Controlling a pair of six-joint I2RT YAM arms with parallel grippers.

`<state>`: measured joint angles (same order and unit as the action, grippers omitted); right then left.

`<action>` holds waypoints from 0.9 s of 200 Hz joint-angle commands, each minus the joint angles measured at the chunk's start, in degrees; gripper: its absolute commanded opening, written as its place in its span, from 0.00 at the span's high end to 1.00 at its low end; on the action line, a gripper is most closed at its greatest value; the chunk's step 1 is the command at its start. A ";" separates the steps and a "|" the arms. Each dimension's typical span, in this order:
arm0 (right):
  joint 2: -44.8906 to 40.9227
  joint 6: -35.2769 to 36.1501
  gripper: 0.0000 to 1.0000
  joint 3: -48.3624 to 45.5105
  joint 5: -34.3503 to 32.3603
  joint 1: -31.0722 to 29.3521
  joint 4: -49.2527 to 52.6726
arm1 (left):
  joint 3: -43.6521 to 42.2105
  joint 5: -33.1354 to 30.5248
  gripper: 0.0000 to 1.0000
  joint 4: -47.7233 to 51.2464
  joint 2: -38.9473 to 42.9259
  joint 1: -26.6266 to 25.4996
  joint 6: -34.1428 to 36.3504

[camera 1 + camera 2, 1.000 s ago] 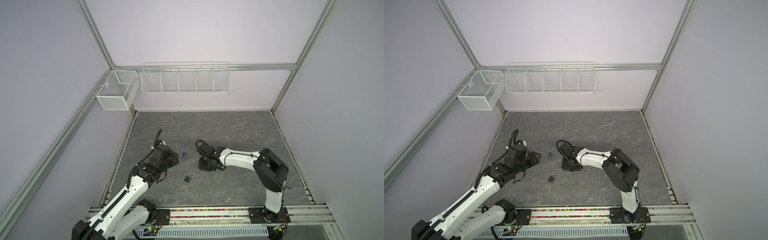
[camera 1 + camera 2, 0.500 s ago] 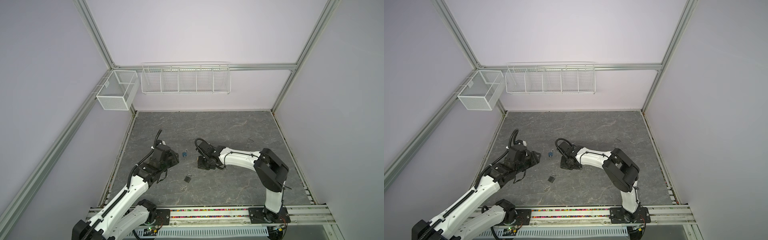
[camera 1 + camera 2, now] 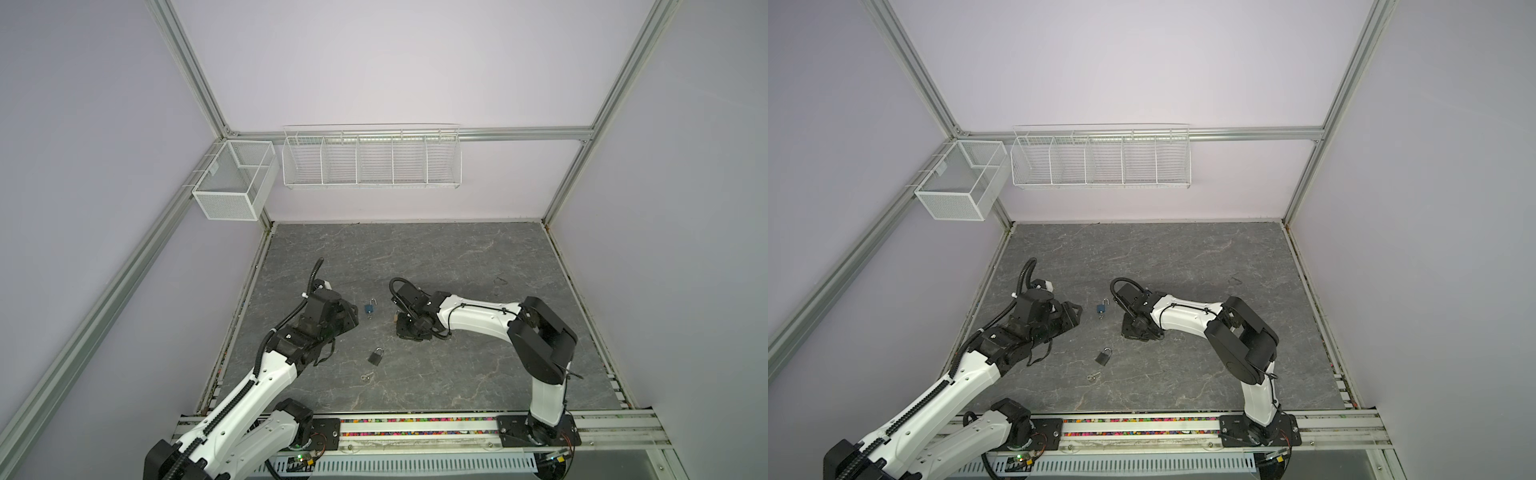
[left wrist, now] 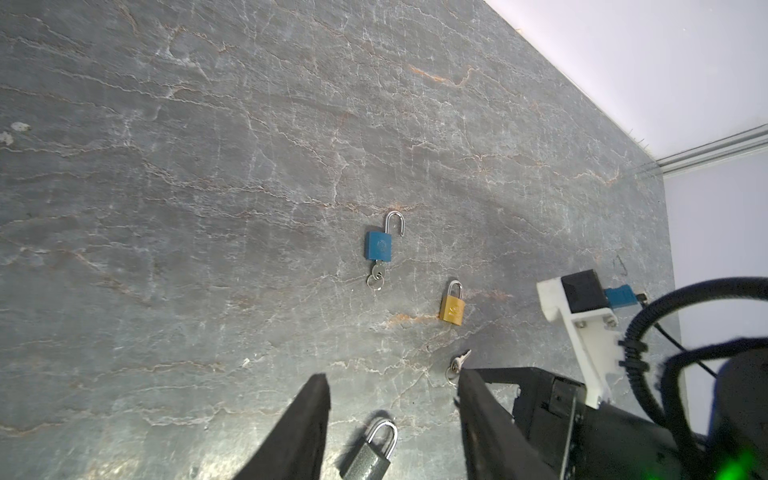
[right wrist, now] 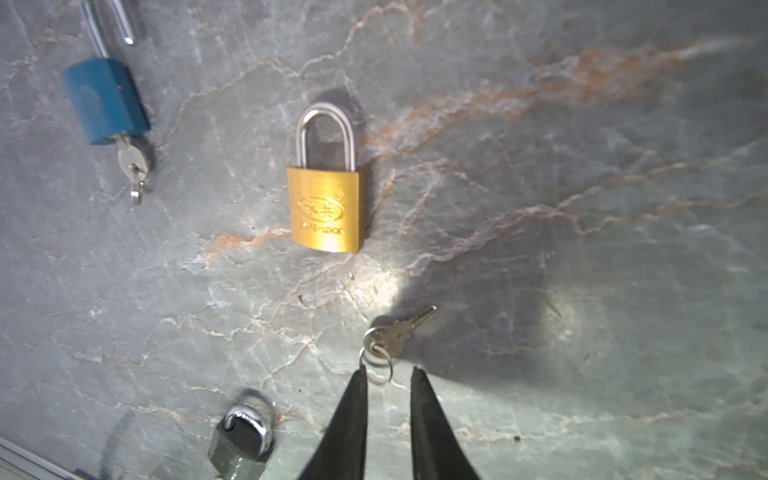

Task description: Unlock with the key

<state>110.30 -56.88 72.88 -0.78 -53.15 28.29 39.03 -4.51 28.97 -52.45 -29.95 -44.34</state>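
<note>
Both end effectors (image 4: 392, 376) (image 5: 388, 370) low, seemingly down-tilted.

I see the table (image 4: 208, 166) as a dark grey stone pattern, with thin white veins and a few rust-orange streaks. The blue padlock (image 4: 378, 247) and the gold padlock (image 5: 325, 210) both have silver shackles, and the gold one carries an oval stamped mark. The third padlock (image 4: 365, 461) seems dark grey, maybe speckled, but it is blurred for me. The loose key (image 5: 399, 330) is silver. The walls (image 3: 374, 62) are pale lilac and the wire baskets (image 3: 372, 160) white.
</note>
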 commanded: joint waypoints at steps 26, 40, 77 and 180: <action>3.40 -4.85 0.77 2.59 -0.56 -1.11 2.60 | -1.10 -1.62 0.49 0.45 2.02 0.25 -0.20; 3.94 -5.46 0.77 3.18 -1.13 -1.24 3.80 | -1.23 -1.81 0.49 0.48 2.23 0.28 -0.03; 4.57 -6.74 0.79 3.73 -3.53 -1.26 4.81 | -1.32 -1.81 0.49 0.21 1.91 0.28 -0.01; 5.98 -6.32 0.91 6.17 -6.74 -1.00 5.70 | -0.72 -2.29 0.49 0.54 1.19 0.32 0.80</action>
<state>114.48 -61.95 77.97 -5.80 -54.19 31.88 38.30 -5.30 28.99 -51.05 -29.93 -44.25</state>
